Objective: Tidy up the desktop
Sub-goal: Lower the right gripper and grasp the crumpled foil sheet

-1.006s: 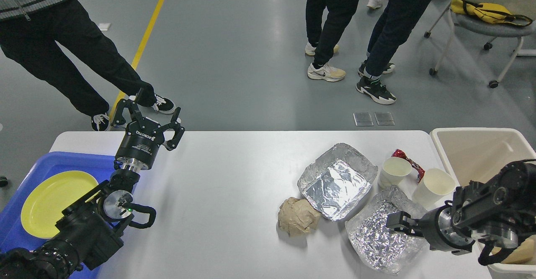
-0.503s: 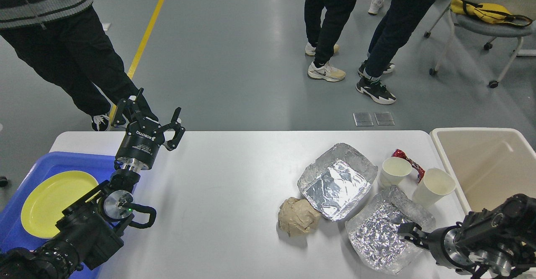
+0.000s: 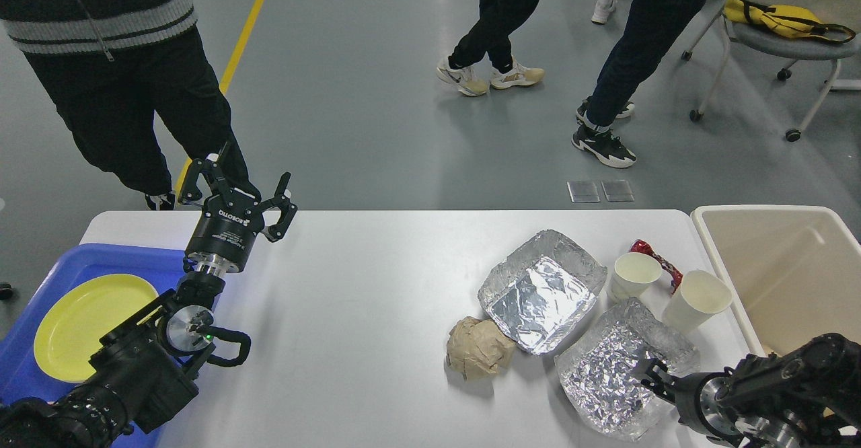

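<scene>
A large white tabletop (image 3: pixel 350 313) with rounded corners and a smooth matte surface is seen filling the lower part of the head view, much wider than the containers at its two ends. At its left end a blue plastic tray (image 3: pixel 101 259) is set, and a yellow plate (image 3: pixel 84 323) lies inside it. At the right end a beige plastic bin (image 3: pixel 773 259) is placed against the edge.

On the right half of the tabletop, two crumpled foil trays are found: a square foil tray (image 3: pixel 541 290) and, nearer the camera, a second foil tray (image 3: pixel 615 374). A crumpled brown paper ball (image 3: pixel 477 348) lies just beside the square one. Two white paper cups (image 3: pixel 635 274) (image 3: pixel 696 299) stand upright near the bin, with a red wrapper (image 3: pixel 656 256) between them.

The left gripper (image 3: pixel 235 189) is held above the far left edge of the tabletop, its fingers spread wide, with nothing between them. The right gripper (image 3: pixel 652 375) is seen at the near right edge of the second foil tray; whether it is spread or closed cannot be told, as its fingers are dark and small.
</scene>
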You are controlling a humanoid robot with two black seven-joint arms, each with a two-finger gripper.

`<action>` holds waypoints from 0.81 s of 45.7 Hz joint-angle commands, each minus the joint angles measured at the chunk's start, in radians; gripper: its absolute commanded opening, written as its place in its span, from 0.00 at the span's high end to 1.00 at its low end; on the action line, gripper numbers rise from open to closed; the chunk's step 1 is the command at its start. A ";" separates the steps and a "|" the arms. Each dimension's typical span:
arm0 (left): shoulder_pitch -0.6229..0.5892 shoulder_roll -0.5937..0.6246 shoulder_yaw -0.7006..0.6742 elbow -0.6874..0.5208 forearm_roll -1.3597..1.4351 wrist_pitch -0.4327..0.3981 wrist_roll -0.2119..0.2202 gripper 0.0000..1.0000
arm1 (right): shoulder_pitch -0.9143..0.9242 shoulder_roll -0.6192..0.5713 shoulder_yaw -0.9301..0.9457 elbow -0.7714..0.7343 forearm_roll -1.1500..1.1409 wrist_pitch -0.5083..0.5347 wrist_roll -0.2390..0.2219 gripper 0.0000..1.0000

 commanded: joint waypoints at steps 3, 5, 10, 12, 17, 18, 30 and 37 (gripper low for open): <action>0.000 0.000 0.000 0.000 0.001 0.000 0.000 0.00 | -0.006 0.000 0.008 0.000 0.020 -0.005 -0.001 0.76; 0.000 0.000 0.000 0.000 -0.001 0.000 0.000 0.00 | -0.006 -0.002 0.007 0.000 0.021 -0.004 0.001 0.97; 0.000 0.000 0.000 0.000 0.001 0.000 0.000 0.00 | -0.012 0.000 0.005 0.006 0.023 0.001 0.004 1.00; 0.000 0.003 0.000 0.000 -0.001 0.000 0.000 0.00 | -0.012 0.001 0.007 0.007 0.023 -0.002 0.002 1.00; 0.000 0.000 0.000 0.000 -0.001 0.001 0.000 0.00 | -0.006 0.001 0.008 0.009 0.023 -0.004 0.002 1.00; 0.000 0.003 0.000 0.000 0.001 0.001 0.000 0.00 | -0.006 0.001 0.008 0.009 0.023 -0.004 0.002 1.00; 0.000 0.000 0.000 0.000 -0.001 0.001 0.000 0.00 | 0.000 -0.048 0.007 0.041 0.023 -0.001 0.002 1.00; 0.000 0.000 0.000 0.000 -0.001 0.000 0.000 0.00 | 0.063 -0.127 -0.009 0.147 0.005 0.015 0.004 1.00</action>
